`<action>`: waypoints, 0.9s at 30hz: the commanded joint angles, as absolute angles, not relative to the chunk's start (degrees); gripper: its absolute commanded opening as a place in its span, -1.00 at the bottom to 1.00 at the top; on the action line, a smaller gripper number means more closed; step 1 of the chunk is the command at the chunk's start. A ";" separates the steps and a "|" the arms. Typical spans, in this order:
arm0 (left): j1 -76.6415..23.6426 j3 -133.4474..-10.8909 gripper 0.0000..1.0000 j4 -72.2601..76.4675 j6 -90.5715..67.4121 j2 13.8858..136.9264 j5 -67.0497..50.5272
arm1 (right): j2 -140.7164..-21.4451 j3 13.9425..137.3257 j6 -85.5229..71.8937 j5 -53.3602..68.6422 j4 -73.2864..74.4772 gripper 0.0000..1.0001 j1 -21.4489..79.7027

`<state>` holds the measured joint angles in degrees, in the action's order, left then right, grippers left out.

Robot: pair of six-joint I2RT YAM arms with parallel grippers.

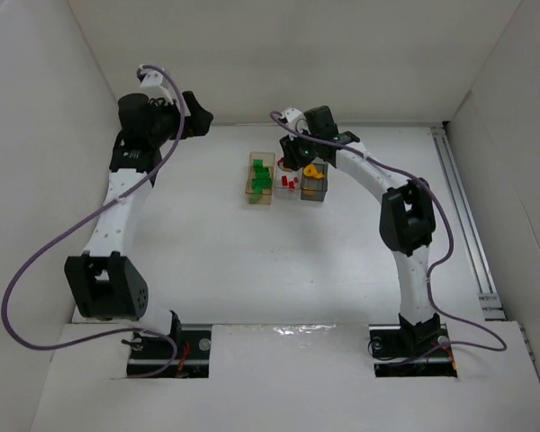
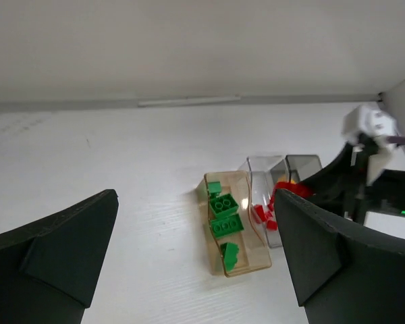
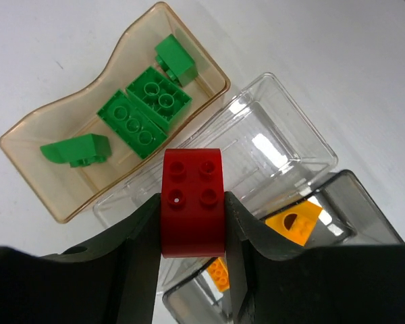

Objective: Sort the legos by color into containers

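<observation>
White table [image 1: 216, 261], boxes [image 1: 251, 191] in a row. Red lego [image 3: 192, 202] pinched in right gripper [image 3: 192, 226], over clear box [image 3: 304, 145]. Left gripper [image 2: 194, 223] spread wide, empty. Light, hard, slippery: best squeezed on flat sides.

White table [image 1: 252, 261] bears three containers [image 1: 288, 185] (side by side).

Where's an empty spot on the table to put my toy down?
The white table is bare between the left arm and the amber box, and from the boxes toward the near edge. Crowded over the clear box and grey box, where the right hand holds a red lego.
</observation>
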<state>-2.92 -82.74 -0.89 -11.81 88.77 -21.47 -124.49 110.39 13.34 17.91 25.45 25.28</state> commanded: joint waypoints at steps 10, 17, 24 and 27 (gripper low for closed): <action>-1.76 -74.09 1.00 -2.99 -8.88 82.18 -23.65 | -130.78 118.56 14.15 10.37 22.94 -0.33 26.89; -1.76 -74.62 1.00 -5.54 -8.18 84.81 -17.85 | -125.26 112.87 14.15 10.28 20.92 0.65 26.89; -1.76 -71.11 1.00 -5.62 -6.77 83.58 -15.13 | -103.56 96.70 8.80 14.24 13.45 0.72 19.53; -1.23 -68.74 1.00 -5.63 -6.77 83.06 -12.93 | -95.38 86.71 9.83 14.77 12.14 0.77 12.87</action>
